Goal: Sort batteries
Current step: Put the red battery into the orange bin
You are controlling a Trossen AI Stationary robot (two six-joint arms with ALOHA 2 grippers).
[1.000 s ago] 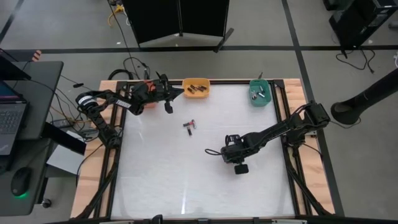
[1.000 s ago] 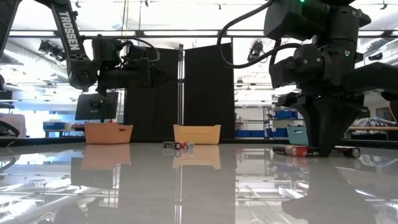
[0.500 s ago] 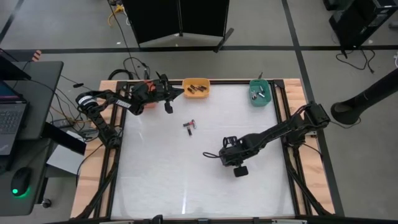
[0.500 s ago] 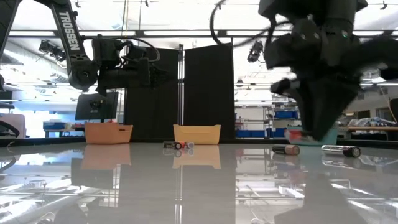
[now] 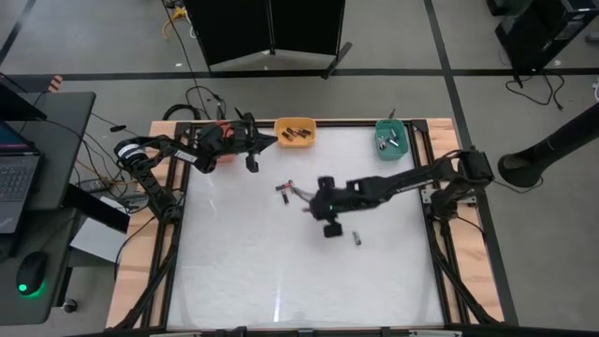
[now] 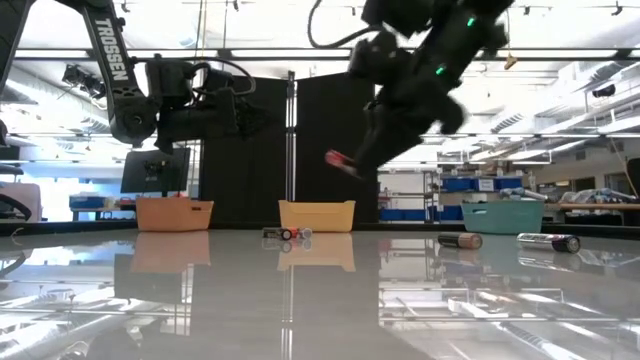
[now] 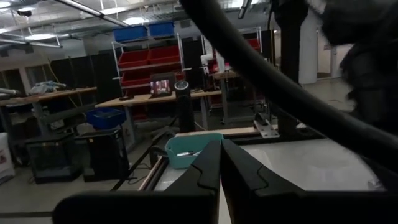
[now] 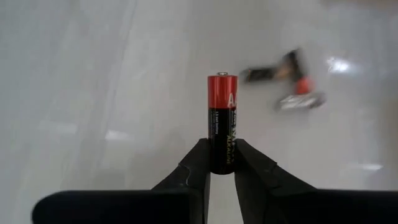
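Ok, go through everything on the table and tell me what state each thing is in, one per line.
Right gripper: jaws shut on a battery, lifted off the table.
Held battery: upright between the jaws, red end outward.
Left gripper: jaws shut, empty, near the yellow bin.
Yellow bin: holds batteries.
Teal bin: holds batteries.
Loose batteries: lying on the table.

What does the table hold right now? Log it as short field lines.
right gripper: over mid-table, jaws shut on a red-topped battery
left gripper: raised near the orange bin, jaws shut, empty
teal bin: far right corner, batteries inside
loose batteries: three mid-table, two nearer the front
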